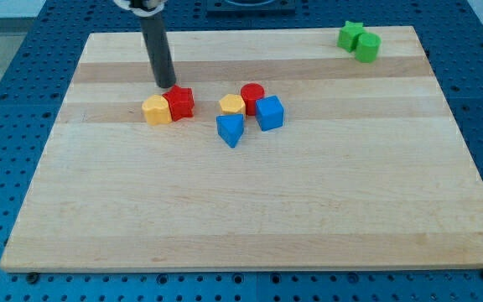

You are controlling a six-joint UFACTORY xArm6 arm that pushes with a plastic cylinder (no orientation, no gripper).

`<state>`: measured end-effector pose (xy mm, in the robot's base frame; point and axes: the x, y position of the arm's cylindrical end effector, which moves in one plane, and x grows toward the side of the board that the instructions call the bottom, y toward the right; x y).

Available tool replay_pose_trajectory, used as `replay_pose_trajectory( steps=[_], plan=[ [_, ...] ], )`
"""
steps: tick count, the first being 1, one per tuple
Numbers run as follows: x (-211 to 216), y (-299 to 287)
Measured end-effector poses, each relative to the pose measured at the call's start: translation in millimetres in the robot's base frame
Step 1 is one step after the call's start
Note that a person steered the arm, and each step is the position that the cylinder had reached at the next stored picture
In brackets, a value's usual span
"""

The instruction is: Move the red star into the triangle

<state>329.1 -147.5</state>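
2 red blocks [179, 102], 2 yellow [156, 109], 2 blue [231, 130], 2 green [350, 35].

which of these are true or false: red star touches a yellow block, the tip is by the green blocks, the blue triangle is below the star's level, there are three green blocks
1. The red star touches a yellow block. True.
2. My tip is by the green blocks. False: it is just above the red star.
3. The blue triangle lies lower in the view than the star. True.
4. Three green blocks. False: two.
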Motion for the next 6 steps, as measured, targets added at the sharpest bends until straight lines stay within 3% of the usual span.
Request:
replay_pose_trajectory(
  steps=[4, 6],
  plan=[
    [16, 24],
    [57, 42]
  ],
)
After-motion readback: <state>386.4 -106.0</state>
